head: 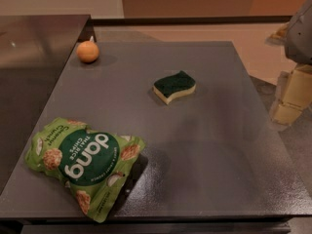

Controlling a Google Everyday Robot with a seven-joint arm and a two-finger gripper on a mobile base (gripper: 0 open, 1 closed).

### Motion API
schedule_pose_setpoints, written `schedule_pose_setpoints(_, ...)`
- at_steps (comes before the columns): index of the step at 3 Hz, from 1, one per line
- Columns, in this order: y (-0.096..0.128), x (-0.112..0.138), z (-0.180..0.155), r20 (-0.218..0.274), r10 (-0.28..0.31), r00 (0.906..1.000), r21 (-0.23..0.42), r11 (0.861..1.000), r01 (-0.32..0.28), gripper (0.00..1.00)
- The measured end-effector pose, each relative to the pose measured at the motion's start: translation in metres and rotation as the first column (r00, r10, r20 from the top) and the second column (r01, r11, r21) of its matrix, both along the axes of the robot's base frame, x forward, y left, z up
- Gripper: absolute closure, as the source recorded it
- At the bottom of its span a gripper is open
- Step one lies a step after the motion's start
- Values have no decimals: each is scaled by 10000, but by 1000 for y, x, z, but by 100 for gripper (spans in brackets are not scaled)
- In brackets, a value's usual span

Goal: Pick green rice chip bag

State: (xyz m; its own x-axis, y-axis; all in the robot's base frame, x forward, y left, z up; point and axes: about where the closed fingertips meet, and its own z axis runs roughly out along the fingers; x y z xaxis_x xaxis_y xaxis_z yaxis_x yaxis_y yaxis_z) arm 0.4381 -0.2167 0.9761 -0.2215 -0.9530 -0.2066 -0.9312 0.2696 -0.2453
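Note:
The green rice chip bag [87,165] lies flat at the front left corner of the grey table [204,145]. It is crinkly light green, with a dark green circle reading "dang" upside down and round chip pictures. My gripper [291,99] is at the right edge of the view, beyond the table's right side and far from the bag. It holds nothing that I can see.
A dark-green-and-cream sponge [174,86] lies near the table's middle. An orange [88,51] sits at the back left corner. A darker counter [34,48] adjoins the table on the left. Tan floor lies behind.

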Motion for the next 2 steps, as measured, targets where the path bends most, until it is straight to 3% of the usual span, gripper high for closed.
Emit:
schedule_pose_setpoints(1, 0, 0, 0, 2, 0, 10000, 0, 10000, 0, 0)
schedule_pose_setpoints(2, 18, -3, -1, -36, 436, 9990, 355, 9984, -434, 0)
